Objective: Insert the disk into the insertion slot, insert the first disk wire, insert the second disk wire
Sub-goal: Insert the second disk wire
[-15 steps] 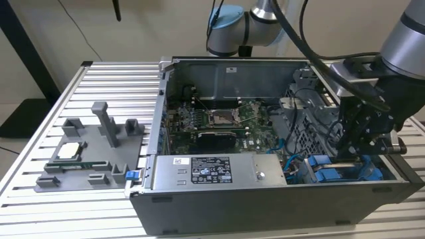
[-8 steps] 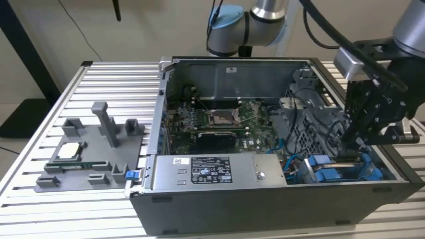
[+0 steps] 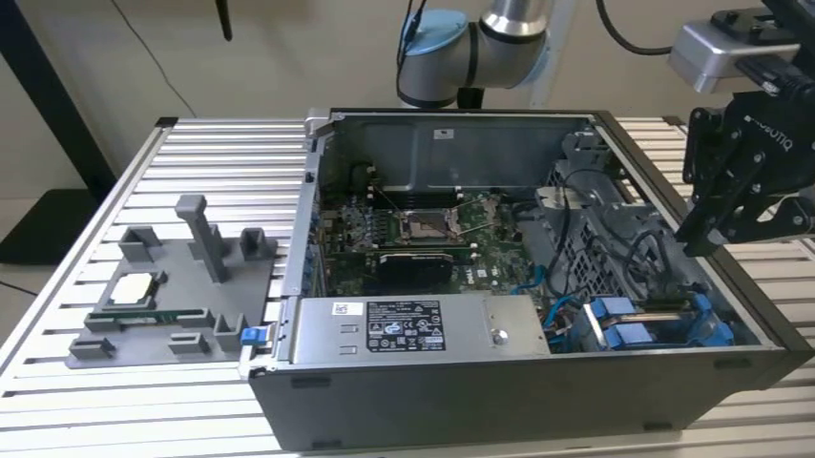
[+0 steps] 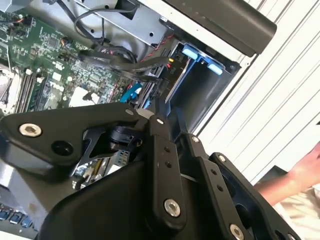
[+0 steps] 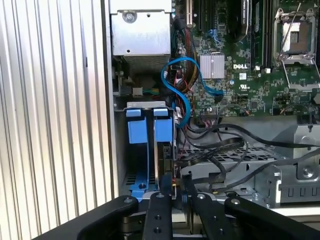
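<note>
A: Where does the disk sit?

B: The disk (image 5: 165,131) stands on edge in the insertion slot (image 5: 146,106) of the grey drive cage, blue carrier front showing, just beside the other blue-fronted carrier (image 5: 136,131). In the exterior view both blue fronts sit low in the open computer case (image 3: 510,391), toward the exterior view's right, with the disk's front at (image 3: 633,336).

A: And the gripper?

B: In the exterior view the gripper (image 3: 713,234) hangs above the case's wall on the exterior view's right, well clear of the cage. Its black linkages cross both wrist views. Whether the fingers are spread or pressed together cannot be told; nothing is seen held.

A: What lies around the cage?

B: A blue cable (image 5: 181,95) loops past the carriers, and black cables (image 5: 220,150) run over a perforated metal tray. Beyond them is the green motherboard (image 5: 250,75) with its square CPU socket (image 3: 423,224). A silver power supply (image 3: 421,329) with a white label lies along the case's near edge.

A: The surface and the room?

B: The case rests on a table (image 3: 217,143) of ribbed aluminium slats. On the exterior view's left a grey fixture (image 3: 178,286) holds a processor chip (image 3: 134,286) and a memory stick (image 3: 147,315). The wall behind is plain beige. A person's hand (image 4: 305,170) shows at the edge of the second wrist view.
</note>
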Controlling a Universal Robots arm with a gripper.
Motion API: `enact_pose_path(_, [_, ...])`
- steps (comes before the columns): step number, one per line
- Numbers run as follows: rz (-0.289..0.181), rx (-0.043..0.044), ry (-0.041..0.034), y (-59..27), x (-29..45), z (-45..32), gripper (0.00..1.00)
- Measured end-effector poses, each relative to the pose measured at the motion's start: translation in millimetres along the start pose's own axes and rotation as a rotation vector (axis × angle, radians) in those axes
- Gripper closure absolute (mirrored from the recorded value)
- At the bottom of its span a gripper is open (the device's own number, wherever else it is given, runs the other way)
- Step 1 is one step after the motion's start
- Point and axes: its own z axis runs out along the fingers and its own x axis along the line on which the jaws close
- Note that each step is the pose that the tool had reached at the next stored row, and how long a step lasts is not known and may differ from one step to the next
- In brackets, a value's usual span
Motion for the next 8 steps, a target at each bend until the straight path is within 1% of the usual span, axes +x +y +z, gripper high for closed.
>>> enact_pose_path(8, [0.000, 0.0000, 0.0000, 0.0, 0.0, -0.1, 0.00])
